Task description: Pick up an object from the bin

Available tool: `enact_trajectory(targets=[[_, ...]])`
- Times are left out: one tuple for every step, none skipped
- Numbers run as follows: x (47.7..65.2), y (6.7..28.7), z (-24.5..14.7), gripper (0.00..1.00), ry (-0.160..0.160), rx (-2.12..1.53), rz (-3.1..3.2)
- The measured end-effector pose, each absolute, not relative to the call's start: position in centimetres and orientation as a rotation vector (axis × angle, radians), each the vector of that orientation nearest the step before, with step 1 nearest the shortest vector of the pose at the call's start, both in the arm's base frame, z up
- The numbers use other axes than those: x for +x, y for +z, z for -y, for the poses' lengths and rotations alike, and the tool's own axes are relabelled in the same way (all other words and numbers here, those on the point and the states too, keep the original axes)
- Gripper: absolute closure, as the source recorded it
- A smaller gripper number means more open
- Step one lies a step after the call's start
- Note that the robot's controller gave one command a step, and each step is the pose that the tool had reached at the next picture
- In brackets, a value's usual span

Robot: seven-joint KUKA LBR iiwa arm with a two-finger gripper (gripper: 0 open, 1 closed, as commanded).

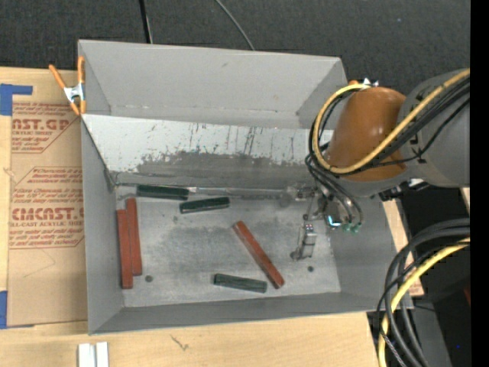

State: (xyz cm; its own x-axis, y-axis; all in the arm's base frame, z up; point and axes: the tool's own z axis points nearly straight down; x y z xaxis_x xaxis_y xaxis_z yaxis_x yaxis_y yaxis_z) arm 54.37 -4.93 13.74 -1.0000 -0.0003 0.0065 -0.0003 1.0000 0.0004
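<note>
My gripper (306,248) hangs low over the right part of the bin floor, with nothing seen in it. Just to its left lies a red-brown stick (258,254), slanting from upper left to lower right, apart from the gripper. A short dark green stick (240,283) lies flat near the front wall, just left of the red-brown one's lower end.
Two more dark green sticks (204,203) (162,193) lie along the foot of the back wall. A pair of red-brown bars (128,241) rests against the left wall. The arm with its orange cover and cables stands over the bin's right wall.
</note>
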Motion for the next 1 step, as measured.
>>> enact_trajectory(targets=[[54.57, 14.17, 4.92, 0.00, 0.000, 0.001, 3.143]])
